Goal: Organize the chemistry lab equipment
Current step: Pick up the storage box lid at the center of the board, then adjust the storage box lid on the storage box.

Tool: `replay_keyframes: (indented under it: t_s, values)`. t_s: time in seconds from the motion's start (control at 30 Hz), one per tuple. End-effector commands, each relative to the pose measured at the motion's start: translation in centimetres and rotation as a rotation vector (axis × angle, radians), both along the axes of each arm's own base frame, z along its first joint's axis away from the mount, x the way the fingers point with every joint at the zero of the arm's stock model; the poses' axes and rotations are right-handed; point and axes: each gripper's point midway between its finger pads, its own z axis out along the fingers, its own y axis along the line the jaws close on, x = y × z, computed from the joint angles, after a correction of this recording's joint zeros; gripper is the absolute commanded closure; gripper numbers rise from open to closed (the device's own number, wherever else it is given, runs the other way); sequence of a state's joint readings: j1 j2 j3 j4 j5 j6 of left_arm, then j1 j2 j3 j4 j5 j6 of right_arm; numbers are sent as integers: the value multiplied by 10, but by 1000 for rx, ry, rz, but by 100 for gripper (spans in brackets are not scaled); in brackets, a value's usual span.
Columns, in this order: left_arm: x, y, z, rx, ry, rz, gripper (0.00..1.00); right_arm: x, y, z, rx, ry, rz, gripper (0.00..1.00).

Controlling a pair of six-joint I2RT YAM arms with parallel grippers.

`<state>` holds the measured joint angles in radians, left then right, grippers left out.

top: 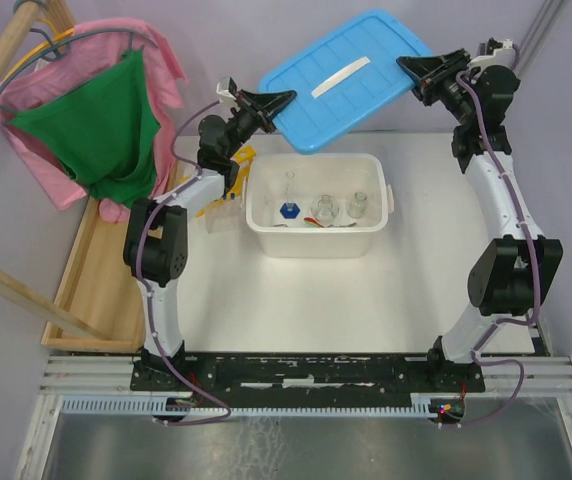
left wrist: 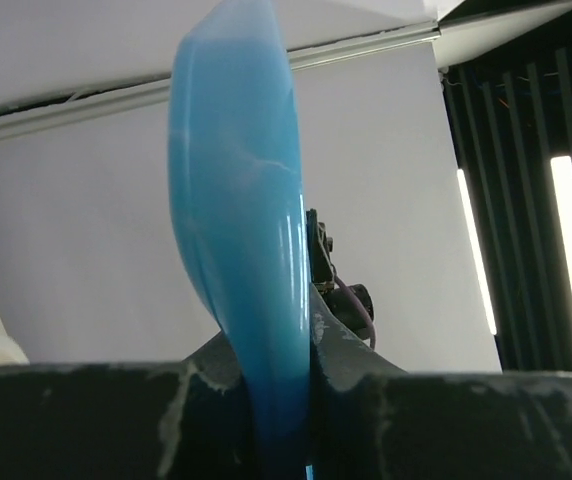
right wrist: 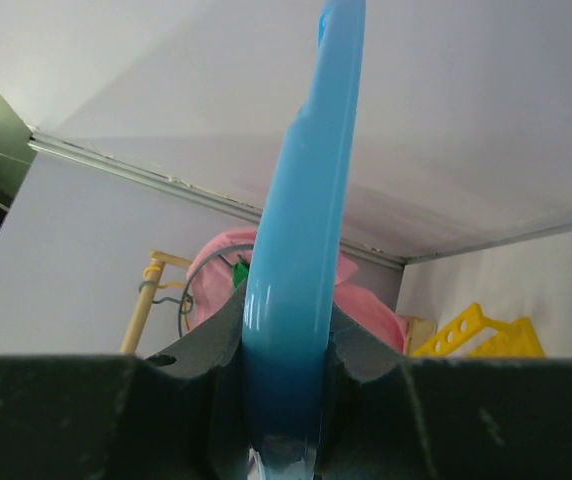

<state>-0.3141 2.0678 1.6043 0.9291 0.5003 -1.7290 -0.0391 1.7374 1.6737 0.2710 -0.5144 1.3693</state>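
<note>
A flat blue lid (top: 351,80) hangs tilted in the air above the back of the white tub (top: 262,222). My left gripper (top: 286,99) is shut on its left edge, and my right gripper (top: 406,64) is shut on its right corner. In the left wrist view the lid (left wrist: 236,200) runs edge-on between the jaws of the left gripper (left wrist: 281,365). The right wrist view shows the same for the lid (right wrist: 311,200) and the right gripper (right wrist: 288,335). Inside the tub stand clear glass flasks (top: 323,208) and a small blue piece (top: 289,211). The yellow tube rack (top: 242,166) lies behind the left arm.
A wooden tray (top: 86,290) runs along the table's left side. Pink and green cloths (top: 96,130) hang from a wooden stand at the back left. The rack (right wrist: 476,335) and the pink cloth (right wrist: 366,300) also show past the right gripper.
</note>
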Motion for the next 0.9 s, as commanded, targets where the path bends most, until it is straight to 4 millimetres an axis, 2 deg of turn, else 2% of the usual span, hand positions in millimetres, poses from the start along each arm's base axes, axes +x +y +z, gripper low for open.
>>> replay_keyframes:
  t_s: [0.0, 0.07, 0.1, 0.13, 0.23, 0.37, 0.43, 0.53, 0.63, 0.73, 0.87]
  values:
    - [-20, 19, -4, -25, -11, -50, 97, -11, 0, 25, -133, -84, -41, 86]
    - [-19, 36, -13, -15, 6, -30, 97, -8, -7, 16, -217, -34, -90, 76]
    - [-18, 46, -17, 2, 12, -25, 97, -7, -14, 8, -274, 8, -132, 63]
    - [-16, 55, -18, 20, 11, -22, 97, -6, -23, 0, -336, 44, -174, 57]
    - [-16, 86, -12, 51, -14, -11, 97, -9, -49, -16, -500, 128, -294, 52]
    - [-24, 105, 13, 124, -70, -58, 97, -17, -76, -26, -598, 176, -424, 50]
    - [-31, 105, 24, 193, -100, -85, 97, -20, -83, -30, -625, 189, -455, 50]
    - [-33, 104, 13, 359, -71, -90, 97, -22, -85, -38, -648, 211, -458, 50]
    - [-51, 102, 8, 375, -71, -144, 97, -18, -79, -50, -646, 232, -413, 50]
    - [-72, 99, -5, 396, -74, -203, 97, -15, -71, -60, -634, 250, -366, 52]
    - [-94, 98, -33, 462, -52, -262, 97, -15, -62, -68, -646, 255, -336, 53]
